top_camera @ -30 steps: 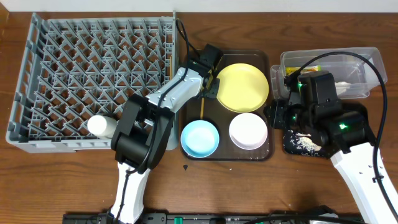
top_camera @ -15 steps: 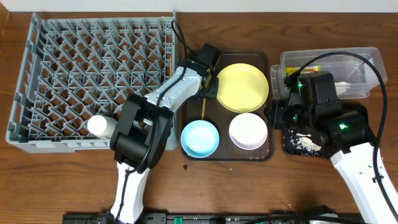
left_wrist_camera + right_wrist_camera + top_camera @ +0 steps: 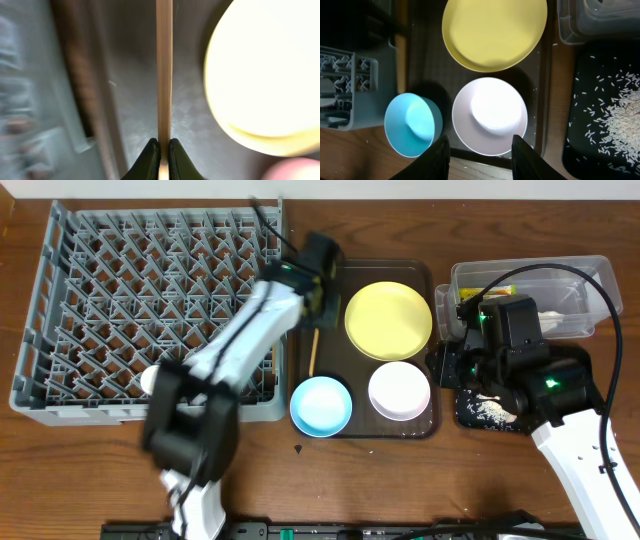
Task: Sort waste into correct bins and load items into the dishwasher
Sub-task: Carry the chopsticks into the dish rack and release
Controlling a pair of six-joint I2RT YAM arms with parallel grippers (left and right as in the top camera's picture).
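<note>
Flanking the grey dish rack [image 3: 60, 330], the left gripper [image 3: 163, 150] clamps the wooden chopsticks [image 3: 164, 75] at the brown serving tray's [image 3: 358, 368] left side, beside the yellow plate [image 3: 389, 320]. Further right, the right gripper [image 3: 481, 150] hangs, fingers apart, over the white bowl [image 3: 490, 116].

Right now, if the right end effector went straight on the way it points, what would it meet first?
Probably the white bowl: it sits centred ahead of the right end effector, whose jaws stand open, though depth is unclear.
</note>
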